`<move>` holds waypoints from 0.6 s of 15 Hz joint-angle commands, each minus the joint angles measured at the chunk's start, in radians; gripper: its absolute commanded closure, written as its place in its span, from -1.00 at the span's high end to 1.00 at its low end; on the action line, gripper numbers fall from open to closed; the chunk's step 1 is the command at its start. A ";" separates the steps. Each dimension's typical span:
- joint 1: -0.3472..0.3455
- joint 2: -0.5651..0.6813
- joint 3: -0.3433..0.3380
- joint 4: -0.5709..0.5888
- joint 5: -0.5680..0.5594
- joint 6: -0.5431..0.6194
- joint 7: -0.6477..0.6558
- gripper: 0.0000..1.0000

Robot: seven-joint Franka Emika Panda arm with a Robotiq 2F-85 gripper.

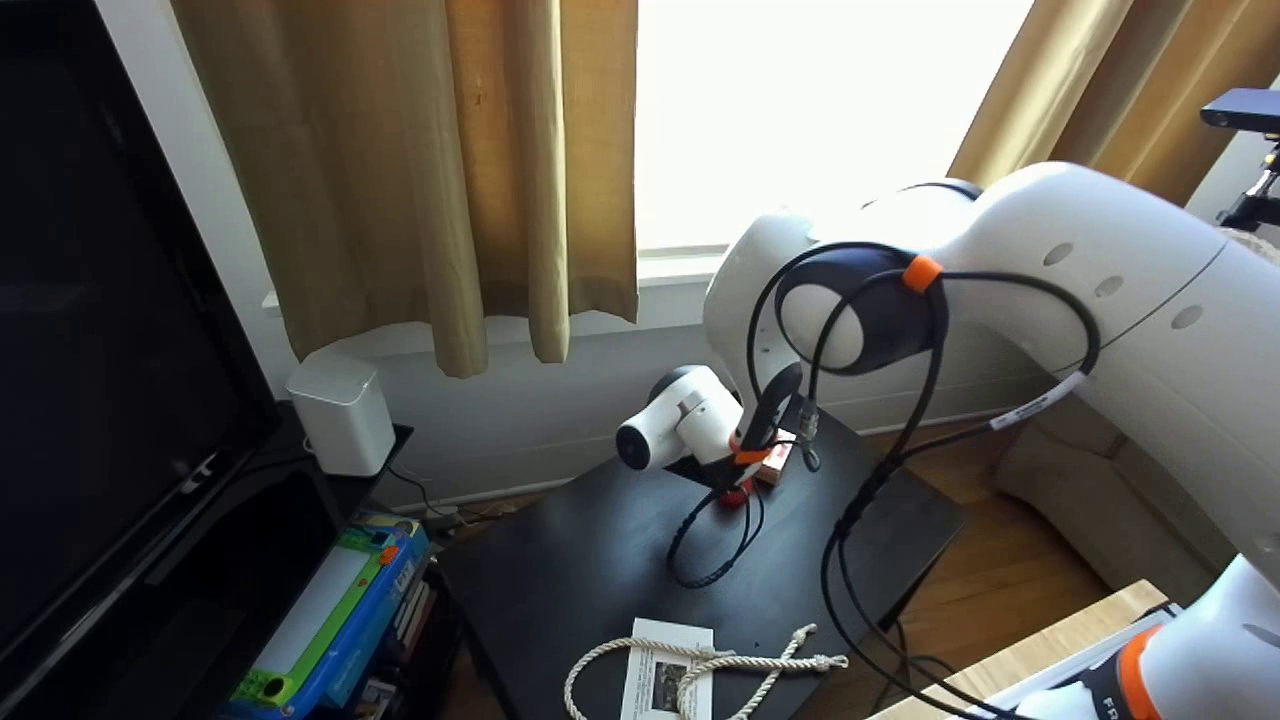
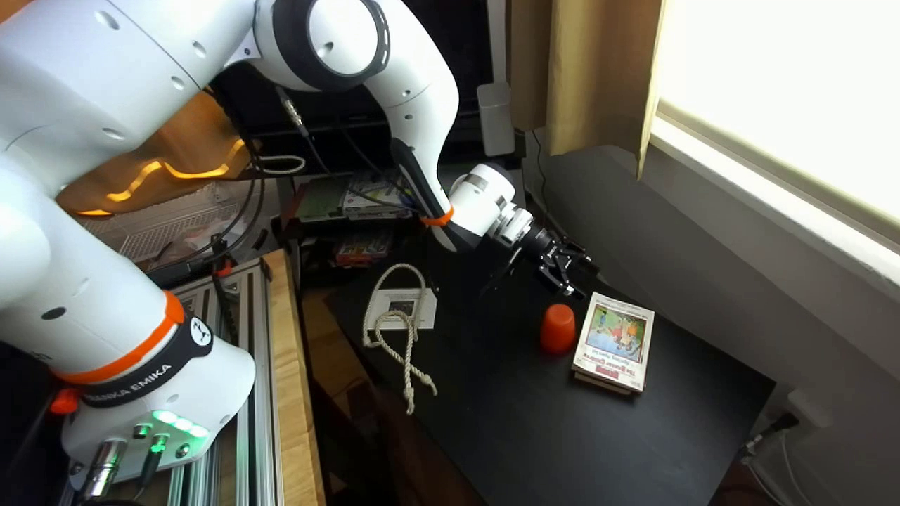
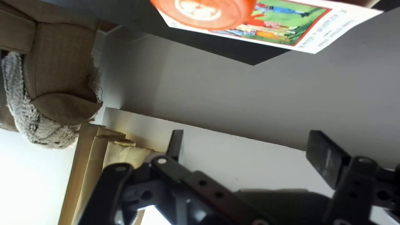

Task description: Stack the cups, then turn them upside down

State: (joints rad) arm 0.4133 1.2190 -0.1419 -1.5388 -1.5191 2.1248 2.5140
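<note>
Tool (image 3: 245, 142) is gaping empty; at its seven o'clock in an exterior view, an orange cup (image 2: 558, 329) is standing mouth-down on the desk (image 2: 520, 400). Low travel would risk toppling it against the nearby book (image 2: 613, 344).

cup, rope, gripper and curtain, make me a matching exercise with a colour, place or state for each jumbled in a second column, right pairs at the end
1 cup
2 rope
3 gripper
4 curtain

a lying across the paper
b hanging beside the window
c orange-red, closed end up
d open, holding nothing

Pairs: 1-c, 2-a, 3-d, 4-b
</note>
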 commanded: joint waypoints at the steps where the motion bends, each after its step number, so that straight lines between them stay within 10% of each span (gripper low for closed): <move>1: -0.135 -0.190 0.104 -0.183 -0.051 0.120 -0.039 1.00; 9: -0.380 -0.451 0.171 -0.423 -0.047 0.537 -0.219 1.00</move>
State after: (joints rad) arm 0.1305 0.8704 -0.0060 -1.8380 -1.5434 2.5186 2.3404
